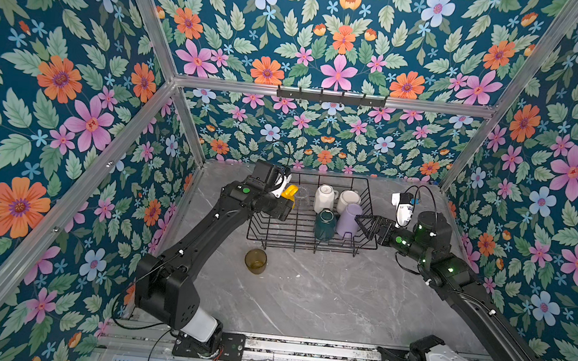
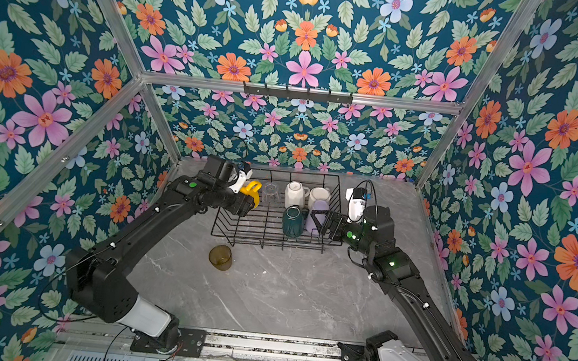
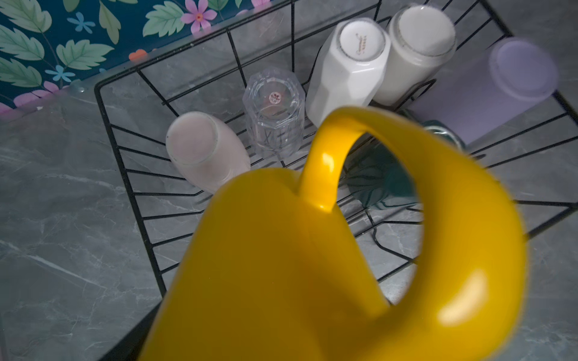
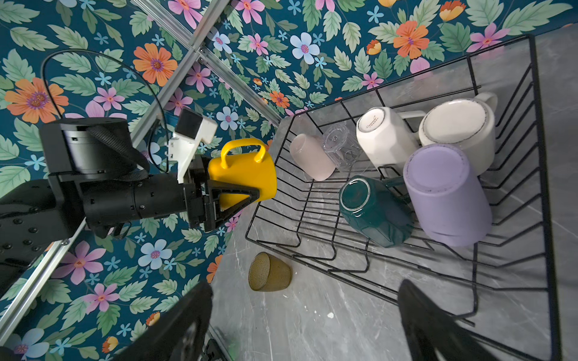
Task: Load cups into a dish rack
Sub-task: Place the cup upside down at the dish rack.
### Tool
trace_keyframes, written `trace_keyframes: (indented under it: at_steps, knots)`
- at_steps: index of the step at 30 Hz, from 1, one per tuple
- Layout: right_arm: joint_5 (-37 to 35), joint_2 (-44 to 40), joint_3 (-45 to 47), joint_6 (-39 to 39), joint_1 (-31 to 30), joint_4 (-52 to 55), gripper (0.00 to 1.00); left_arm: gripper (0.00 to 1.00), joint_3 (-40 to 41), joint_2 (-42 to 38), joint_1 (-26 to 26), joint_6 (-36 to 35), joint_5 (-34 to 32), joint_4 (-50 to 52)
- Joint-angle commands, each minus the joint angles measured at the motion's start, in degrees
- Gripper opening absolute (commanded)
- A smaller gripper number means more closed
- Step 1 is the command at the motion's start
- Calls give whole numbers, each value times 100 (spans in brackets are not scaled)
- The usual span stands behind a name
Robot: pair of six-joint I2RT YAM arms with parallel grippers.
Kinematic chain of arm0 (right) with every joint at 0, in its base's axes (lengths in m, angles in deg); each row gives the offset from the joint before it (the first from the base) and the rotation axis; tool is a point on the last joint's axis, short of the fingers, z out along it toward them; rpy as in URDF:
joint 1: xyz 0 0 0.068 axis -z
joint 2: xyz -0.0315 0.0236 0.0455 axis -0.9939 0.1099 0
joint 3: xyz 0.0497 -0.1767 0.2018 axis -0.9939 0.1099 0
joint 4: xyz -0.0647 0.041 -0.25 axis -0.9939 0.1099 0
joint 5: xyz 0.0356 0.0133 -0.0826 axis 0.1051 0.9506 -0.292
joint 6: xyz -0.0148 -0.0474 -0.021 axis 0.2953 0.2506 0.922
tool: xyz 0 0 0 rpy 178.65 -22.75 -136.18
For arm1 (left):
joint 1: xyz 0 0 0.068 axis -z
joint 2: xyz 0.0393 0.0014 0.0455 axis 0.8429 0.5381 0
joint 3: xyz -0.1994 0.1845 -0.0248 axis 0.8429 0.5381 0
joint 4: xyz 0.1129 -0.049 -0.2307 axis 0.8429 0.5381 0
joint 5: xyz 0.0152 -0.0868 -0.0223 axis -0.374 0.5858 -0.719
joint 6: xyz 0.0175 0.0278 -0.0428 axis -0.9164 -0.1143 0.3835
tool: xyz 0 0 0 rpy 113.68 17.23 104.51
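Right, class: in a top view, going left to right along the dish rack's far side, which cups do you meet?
Yellow mug → clear glass → white faceted mug → cream mug.

Glossy yellow mug (image 4: 247, 175). Black wire dish rack (image 4: 539, 156). White mug (image 4: 384, 140), cream mug (image 4: 459, 131), pale pink mug (image 4: 312, 157), dark green mug (image 4: 372, 212), lilac tumbler (image 4: 447, 193), clear glass (image 4: 339, 145). Textured olive-brown tumbler (image 4: 270, 272). Grey veined-marble table (image 4: 312, 312). Teal wallpaper (image 1: 343, 29): pink, orange, blue flowers, green leaves.

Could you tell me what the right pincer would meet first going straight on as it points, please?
Most likely the upturned lilac tumbler in the dish rack, just ahead of the open right pincer.
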Motion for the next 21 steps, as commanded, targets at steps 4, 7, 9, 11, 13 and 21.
trace_keyframes:
  at_steps: [4,7,9,11,13,21]
  knots:
    - [-47,-17,45,90,3,-47,92,0,-199,354,-1,178,-340,-53]
    - [-47,-26,43,127,4,-3,92,0,-199,508,-1,199,-385,-24]
    - [-56,-35,58,132,2,7,92,0,-199,630,-1,217,-419,-12]
    - [-56,-26,59,128,6,8,92,0,-190,753,1,241,-436,-13]
    - [-56,-26,63,126,1,8,92,0,-180,866,9,252,-437,-21]
    - [-73,-43,76,134,2,43,92,0,-200,1250,12,249,-493,-38]
